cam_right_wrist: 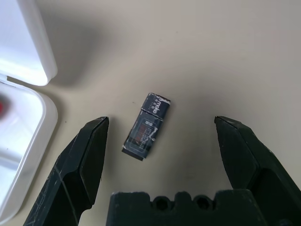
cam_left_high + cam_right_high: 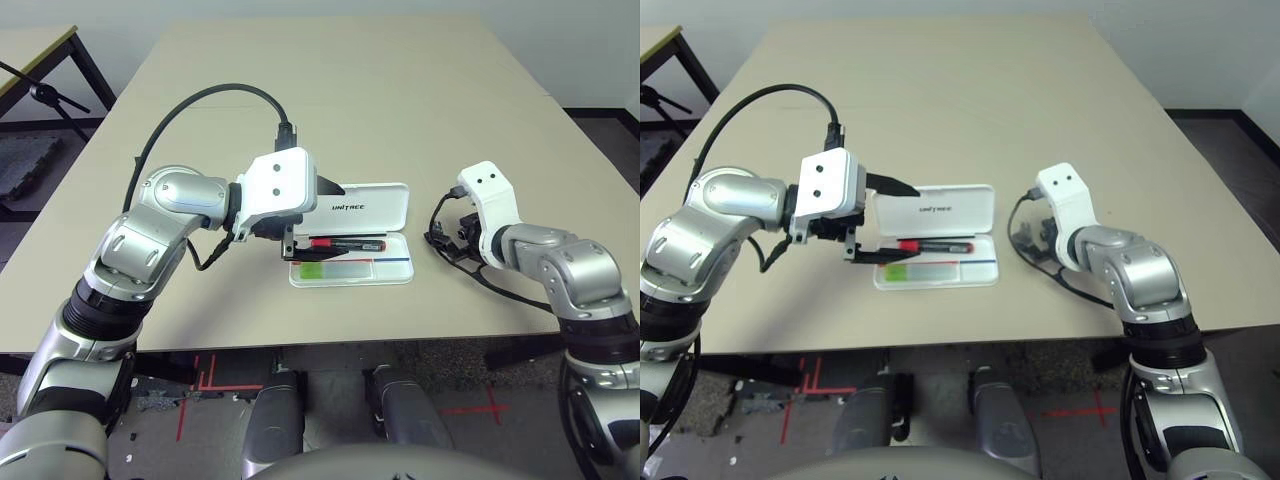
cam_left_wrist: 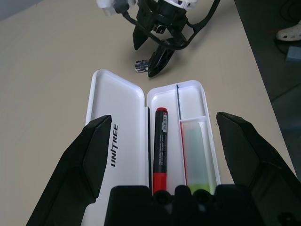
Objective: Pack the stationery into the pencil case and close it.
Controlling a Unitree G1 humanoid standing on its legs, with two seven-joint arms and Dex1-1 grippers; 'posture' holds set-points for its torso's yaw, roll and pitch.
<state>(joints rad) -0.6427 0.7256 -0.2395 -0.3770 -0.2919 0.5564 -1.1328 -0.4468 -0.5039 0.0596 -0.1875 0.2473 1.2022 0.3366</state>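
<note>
Two of three items already lay in the pencil case (image 2: 352, 243), open on the desk (image 2: 330, 90): red-and-black marker (image 3: 160, 146) in the long compartment beside the hinge, lime-green highlighter (image 3: 196, 157) in the next one over, both lengthwise. Lid flat on the desk, print facing up. Left outside — the small dark block (image 1: 146, 126), on bare desk just off the case's short end on the robot's right. Right gripper (image 1: 160, 136) hung directly over it, fingers spread wide with nothing between them but the block, clear of both fingertips. Block's long axis ran slantwise, roughly along the direction the fingers reach and across the line from one fingertip to the other — so a closing squeeze would likely meet its long sides, which looked favourable. Plainly the right arm's pick, judged by nearness. Left gripper (image 3: 160, 141) poised above the case's opposite short end, fingers likewise spread and empty, straddling lid and tray. Hard to make out: the block from the head views, masked by the right wrist and its cables; the highlighter's near end cut off behind the left gripper's body; print on the block unreadable.
</note>
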